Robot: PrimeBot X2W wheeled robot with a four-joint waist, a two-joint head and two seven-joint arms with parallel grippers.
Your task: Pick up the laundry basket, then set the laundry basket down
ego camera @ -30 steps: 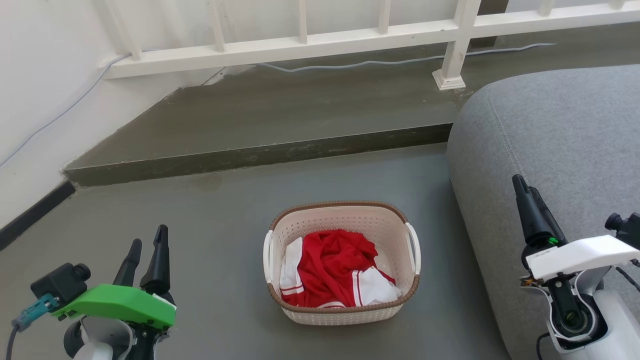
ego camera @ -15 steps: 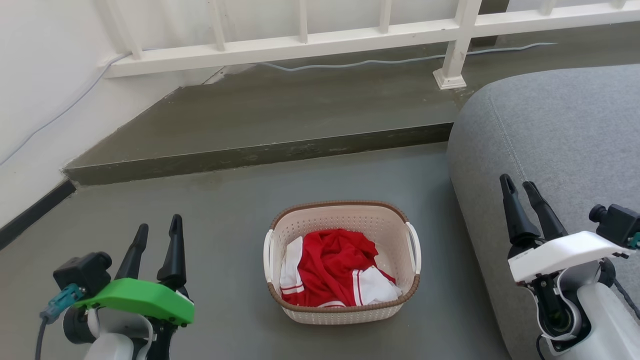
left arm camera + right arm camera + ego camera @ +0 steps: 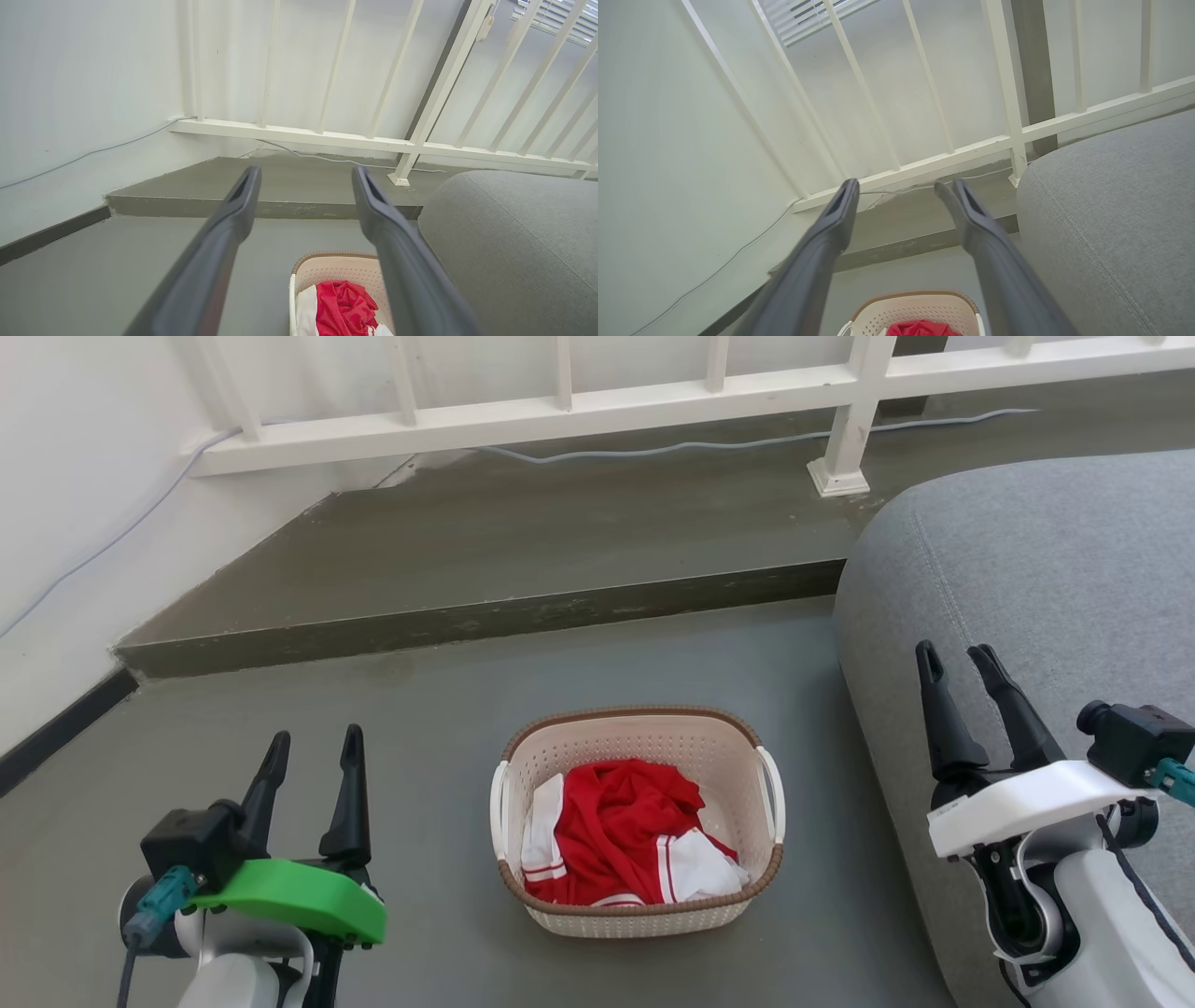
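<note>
Head view, and the laundry basket sits upright on the grey floor, dead centre between the two arms; brown woven-look rim all the way round, a white loop handle on each side; inside, a crumpled red garment with white striped trim spilling toward the front right corner.

Left gripper hangs low at the basket's left, green cover behind it, dark fingers spread apart and pointing up the view, nothing between them; a stretch of bare floor separates it from the left handle.

Right gripper stands on the other side, white cover, fingers parted too and empty, in front of the grey sofa; the sofa's rounded edge is near the basket's right handle, a strip of floor between them.

Left wrist view: the two fingers of the left gripper splayed wide, the basket low between them.

Right wrist view: same story, the right gripper agape, the basket's far rim at the bottom edge.

Beyond it, a raised concrete step, a white railing and a grey cable along its base.
</note>
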